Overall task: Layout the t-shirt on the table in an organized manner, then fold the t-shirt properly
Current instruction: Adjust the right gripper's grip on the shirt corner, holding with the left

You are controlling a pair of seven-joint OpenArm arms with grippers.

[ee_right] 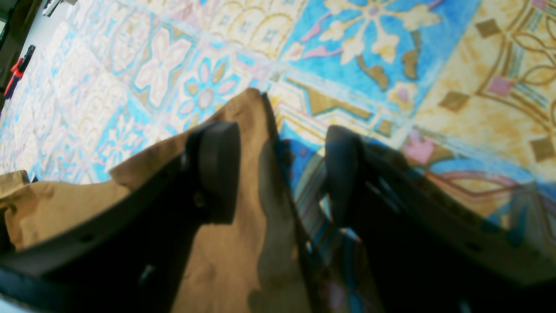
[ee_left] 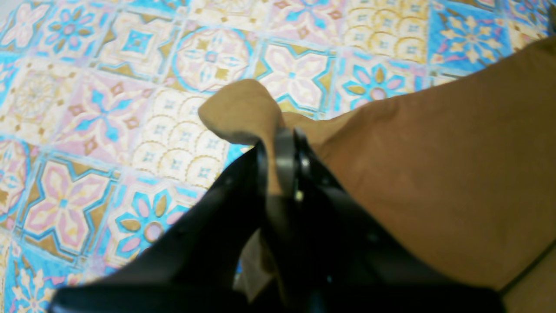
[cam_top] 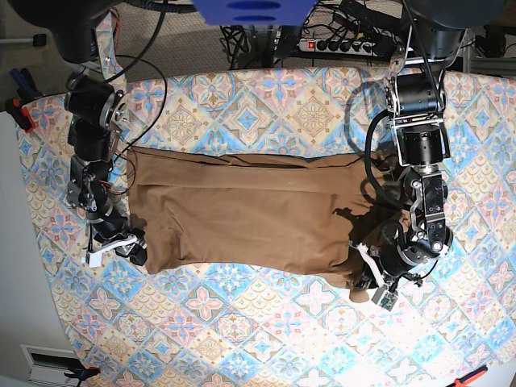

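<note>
Two arms on the job, one at each end of the t-shirt (cam_top: 242, 214), which lies spread across the middle of the counter (cam_top: 266, 322), long way left-to-right in the base view, w/ a fold line along its far side. Left gripper (ee_left: 278, 143) is clamped tight on a bit of brown fabric at the near corner; a rounded nub of cloth pokes out past the tips. Right gripper (ee_right: 278, 174) sits wide, nothing pinched: one pad rests on the shirt edge, the other over bare patterned cloth, so the hem runs btwn them.

Looks like the laying-out stage, not folding yet. To do it well I'd say: right side needs to close on that edge first, low and square to the hem, then both ends pull apart gently so the wrinkles near the left gripper flatten out. Pull too hard from one end only and the whole shirt will slide.

Other stuff: power strip (cam_top: 343, 44) and cables off the far edge, red-handled clamps (cam_top: 18, 113) at the counter's rim, another (cam_top: 468, 377) at the near corner. None of it is in the way; only the arms' own cables hang near the shirt
</note>
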